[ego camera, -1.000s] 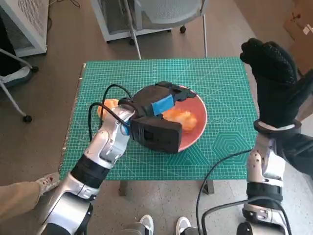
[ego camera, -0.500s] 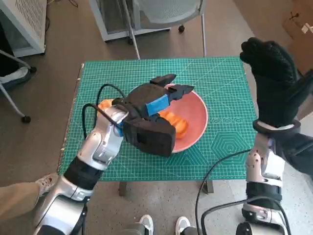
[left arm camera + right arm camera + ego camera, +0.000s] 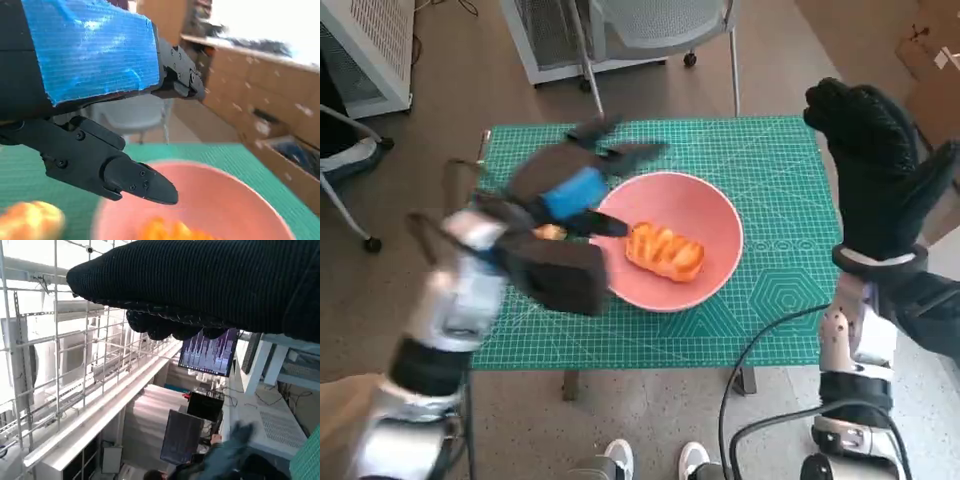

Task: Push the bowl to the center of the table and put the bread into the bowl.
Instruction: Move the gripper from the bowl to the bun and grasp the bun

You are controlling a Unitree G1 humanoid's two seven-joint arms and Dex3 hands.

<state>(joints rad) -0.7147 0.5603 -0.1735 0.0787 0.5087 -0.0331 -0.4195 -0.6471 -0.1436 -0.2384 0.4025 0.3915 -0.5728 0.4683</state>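
Head view: left hand [image 3: 570, 190], blue tape on its back, blurred above the table's left half, fingers spread, nothing held. Just beside its fingertips, pink bowl [image 3: 670, 240] resting near the middle of the green mat [image 3: 780, 160]. Inside the bowl, 1 ridged golden bread [image 3: 665, 252], lying flat on the bottom. Partly hidden behind the left hand, a 2nd orange piece [image 3: 550, 232] on the mat, outside the bowl; too blurred to identify. Left wrist view: same spread black fingers [image 3: 135, 180] over the bowl rim, touching nothing. Right hand [image 3: 870, 160] raised off the table's right edge, gloved; grip impossible to tell. Bread likely light, soft, easily squashed: best taken gently across its middle. Bowl likely stiff, light, apt to slide: best pushed at the rim.
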